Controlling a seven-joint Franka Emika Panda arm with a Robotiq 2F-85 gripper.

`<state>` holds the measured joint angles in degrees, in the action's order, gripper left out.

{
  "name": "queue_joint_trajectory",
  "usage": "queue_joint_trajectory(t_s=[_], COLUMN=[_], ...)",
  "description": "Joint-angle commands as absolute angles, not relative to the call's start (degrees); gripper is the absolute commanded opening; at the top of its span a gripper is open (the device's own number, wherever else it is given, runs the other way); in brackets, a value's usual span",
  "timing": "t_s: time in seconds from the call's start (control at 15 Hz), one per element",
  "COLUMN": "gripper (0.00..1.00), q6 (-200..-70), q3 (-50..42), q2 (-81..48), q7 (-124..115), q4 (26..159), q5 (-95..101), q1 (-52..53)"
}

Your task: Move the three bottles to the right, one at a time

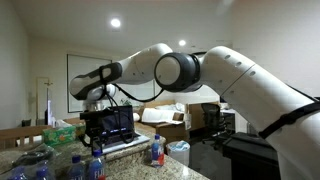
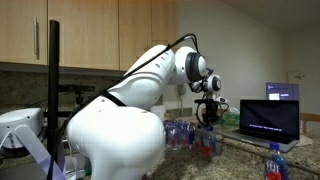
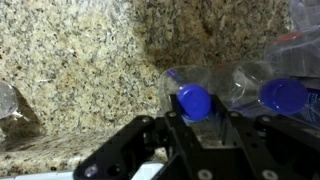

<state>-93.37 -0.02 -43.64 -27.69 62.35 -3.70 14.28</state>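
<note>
In the wrist view my gripper (image 3: 195, 118) is shut on the neck of a clear plastic bottle with a blue cap (image 3: 193, 100), seen from above. A second blue-capped bottle (image 3: 285, 95) stands close beside it. In an exterior view the gripper (image 1: 97, 120) hangs over a cluster of blue-capped bottles (image 1: 85, 163) at the counter's back. In an exterior view the gripper (image 2: 207, 115) is above the bottles (image 2: 185, 134) by the wall. A red-labelled bottle (image 1: 157, 150) stands apart.
The counter is speckled granite (image 3: 70, 70). An open laptop (image 1: 110, 125) stands behind the bottles, and it also shows in an exterior view (image 2: 270, 115). A single bottle (image 2: 273, 160) stands near the counter's front edge. Wooden cabinets (image 2: 90, 40) hang above.
</note>
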Motion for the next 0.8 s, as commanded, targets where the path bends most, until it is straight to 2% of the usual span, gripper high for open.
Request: queue_joint_trajectory(t_s=[0.0,0.73], gripper=[0.14,0.14], q6=[-91.1,-87.4], q3=[0.0,-2.5], q2=[-42.0,-38.0], q7=[-28.2,-24.9], q4=[63.4,65.7], q5=[-3.1,-2.8], q1=[13.9,10.0])
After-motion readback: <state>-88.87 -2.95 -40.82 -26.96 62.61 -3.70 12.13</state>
